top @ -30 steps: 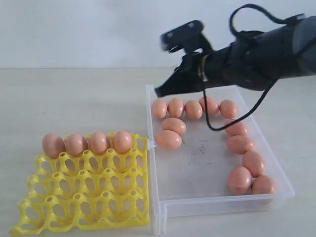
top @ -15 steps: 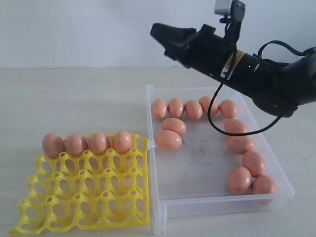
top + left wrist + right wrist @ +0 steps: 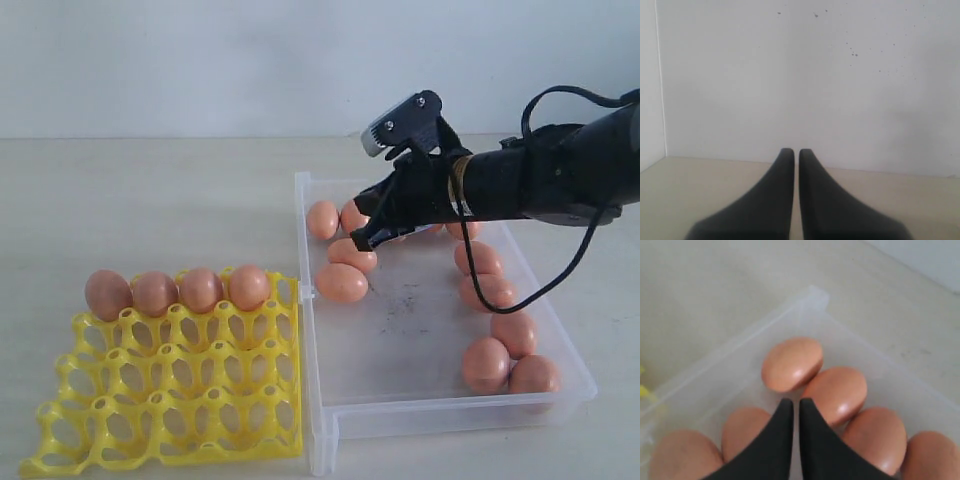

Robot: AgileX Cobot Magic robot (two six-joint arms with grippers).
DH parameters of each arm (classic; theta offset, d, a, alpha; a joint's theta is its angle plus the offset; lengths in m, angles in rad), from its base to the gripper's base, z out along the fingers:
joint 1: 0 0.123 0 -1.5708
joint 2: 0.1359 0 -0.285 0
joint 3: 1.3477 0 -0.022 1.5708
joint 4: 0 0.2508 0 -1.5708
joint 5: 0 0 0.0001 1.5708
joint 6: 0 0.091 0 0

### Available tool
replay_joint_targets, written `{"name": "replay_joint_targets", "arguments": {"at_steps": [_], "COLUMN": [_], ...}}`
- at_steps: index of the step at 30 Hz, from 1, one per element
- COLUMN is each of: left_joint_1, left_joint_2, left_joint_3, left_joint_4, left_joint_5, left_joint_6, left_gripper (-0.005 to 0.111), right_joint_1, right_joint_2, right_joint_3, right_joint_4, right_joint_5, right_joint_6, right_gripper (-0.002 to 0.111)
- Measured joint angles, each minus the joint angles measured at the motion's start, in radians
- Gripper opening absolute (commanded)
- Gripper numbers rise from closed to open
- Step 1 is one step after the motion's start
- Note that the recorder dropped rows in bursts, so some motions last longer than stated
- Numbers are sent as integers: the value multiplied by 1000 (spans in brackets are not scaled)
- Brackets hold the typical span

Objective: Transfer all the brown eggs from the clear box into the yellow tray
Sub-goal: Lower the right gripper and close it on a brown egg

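Since half a second ago my right arm has come lower toward the clear box (image 3: 437, 413) but is still above it. Nearest the exterior camera lies the yellow tray (image 3: 160, 412), touching the box's left wall, with four brown eggs (image 3: 178, 290) seated along its back row. In the box, more eggs line the right wall, and two lie loose near the left wall. My right gripper (image 3: 363, 237) (image 3: 791, 402) is just past those two, above the far left corner, jaws clenched on nothing, tips aimed into the far-row egg cluster (image 3: 791, 364). I cannot tell whether they touch an egg. My left gripper (image 3: 791, 151) is also clenched and empty, over the table (image 3: 890, 190), facing a white wall (image 3: 790, 75).
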Motion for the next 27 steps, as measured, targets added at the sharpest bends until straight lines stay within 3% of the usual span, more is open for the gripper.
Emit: {"name": "replay_joint_targets", "arguments": {"at_steps": [4,6,12,22,27], "left_joint_1": [0,0,0,0,0], "left_joint_2": [0,0,0,0,0], "left_joint_3": [0,0,0,0,0], "left_joint_4": [0,0,0,0,0], "left_joint_5": [0,0,0,0,0], "left_joint_6": [0,0,0,0,0], "left_gripper": [4,4,4,4,4], "right_joint_1": [0,0,39,223,227], "right_joint_2": [0,0,-25,-41,-41], "right_joint_3": [-12,-23,-29,-29,-29], "right_joint_4": [-380,-532,-632,-648,-648], "right_joint_5": [55,14,-43,321,368], "right_joint_6": [290,439,491,254,237], "right_gripper": [47,59,53,52,39]}}
